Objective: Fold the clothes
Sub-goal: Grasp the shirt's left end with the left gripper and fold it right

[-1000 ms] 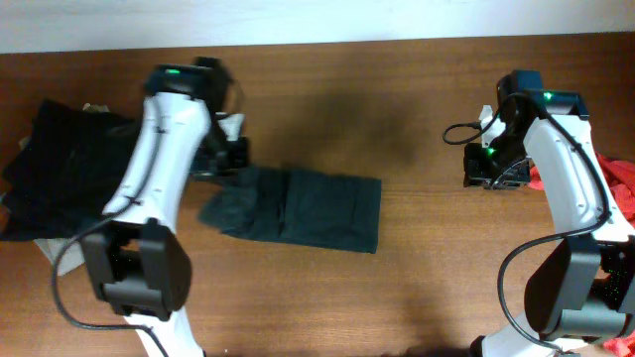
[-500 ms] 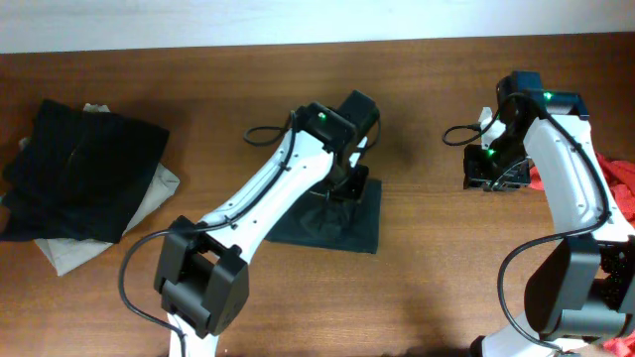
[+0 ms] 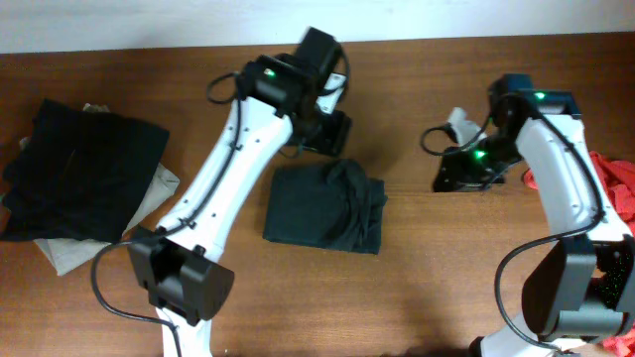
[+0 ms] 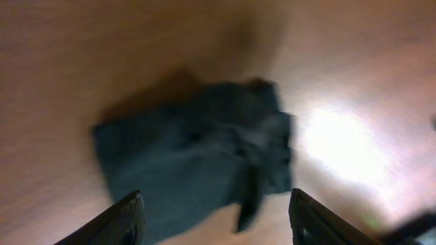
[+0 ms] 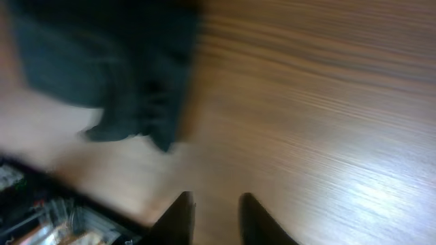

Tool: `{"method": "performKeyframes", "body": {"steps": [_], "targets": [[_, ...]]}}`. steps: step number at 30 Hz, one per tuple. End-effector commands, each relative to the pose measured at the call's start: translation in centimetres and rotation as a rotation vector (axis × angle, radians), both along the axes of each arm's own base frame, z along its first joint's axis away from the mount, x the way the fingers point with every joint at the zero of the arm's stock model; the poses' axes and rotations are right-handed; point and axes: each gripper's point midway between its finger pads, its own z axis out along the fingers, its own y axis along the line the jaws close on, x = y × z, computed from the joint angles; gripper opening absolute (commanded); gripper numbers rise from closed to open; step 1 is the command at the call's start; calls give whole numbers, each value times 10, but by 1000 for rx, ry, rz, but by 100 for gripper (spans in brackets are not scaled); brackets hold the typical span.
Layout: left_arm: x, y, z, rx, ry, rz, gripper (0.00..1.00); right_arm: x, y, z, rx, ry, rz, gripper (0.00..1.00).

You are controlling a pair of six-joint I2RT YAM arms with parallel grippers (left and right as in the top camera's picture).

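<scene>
The dark green-black shirt (image 3: pixel 322 206) lies folded into a rough square in the middle of the table, its right edge bunched. My left gripper (image 3: pixel 327 132) hovers just behind it, open and holding nothing. In the left wrist view the shirt (image 4: pixel 191 156) lies below the gripper (image 4: pixel 214 219), between the wide-spread fingers (image 4: pixel 126 219). My right gripper (image 3: pixel 444 178) is over bare wood to the right of the shirt. In the blurred right wrist view its fingers (image 5: pixel 182 216) stand a narrow gap apart with only wood between them, and the shirt (image 5: pixel 102 68) is at the upper left.
A pile of clothes sits at the left edge, a black garment (image 3: pixel 84 174) on top of a beige one (image 3: pixel 69 250). A red garment (image 3: pixel 615 178) lies at the right edge beside the right arm. The table's back edge meets a white wall.
The left arm swept from the left across the shirt, carried its left part over to the right, let go and rose behind it. The right gripper shifted left and narrowed.
</scene>
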Motion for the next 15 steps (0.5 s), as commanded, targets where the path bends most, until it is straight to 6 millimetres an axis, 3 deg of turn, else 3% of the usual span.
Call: {"method": "performKeyframes", "body": {"steps": [1,4,6,10,12,15], "targets": [[16,40,-33,100,42,72,67,-8,65,24,166,-81,203,19],[20,58,-66,138,119,101,67,-10,104,22,172,-111,282,19],[23,61,-94,168,169,81,67,1,137,16,186,-181,297,19],[16,64,-151,231,303,74,67,5,177,-3,214,-276,375,24],[11,66,-169,253,351,71,67,11,177,-22,165,-277,357,27],[8,67,-184,269,384,70,67,27,159,-64,17,-250,314,27]]}}
